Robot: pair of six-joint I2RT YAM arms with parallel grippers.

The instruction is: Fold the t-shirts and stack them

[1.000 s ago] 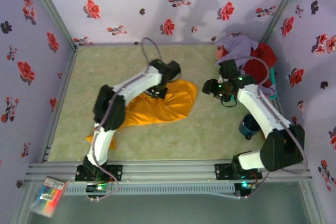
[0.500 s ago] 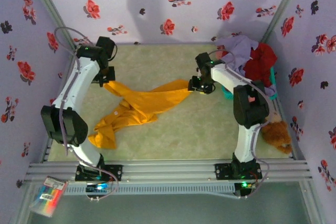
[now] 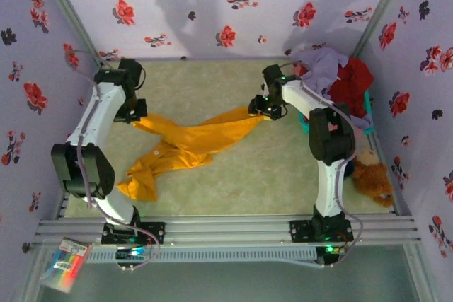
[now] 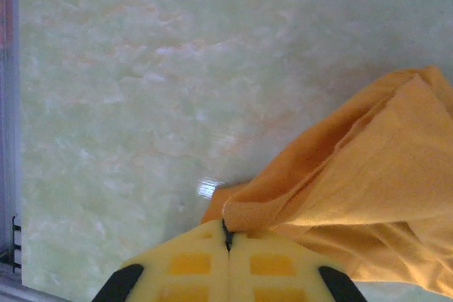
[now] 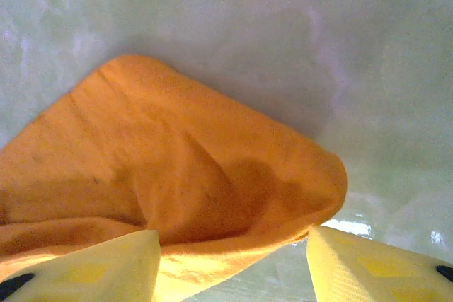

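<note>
The orange-yellow t-shirt (image 3: 191, 143) lies rumpled in a long diagonal band on the table (image 3: 283, 175), drawn out between the two grippers. Its far-left end meets the left gripper (image 3: 136, 114) and its right corner meets the right gripper (image 3: 260, 109). A sleeve end trails toward the near left. In the far right corner the lavender t-shirt (image 3: 322, 65) and red t-shirt (image 3: 352, 83) are heaped together (their layering is hard to make out). The left gripper is clenched on a fold of the orange-yellow cloth. The right gripper's fingers (image 5: 92, 263) stand apart, the shirt's corner lying loose between them.
</note>
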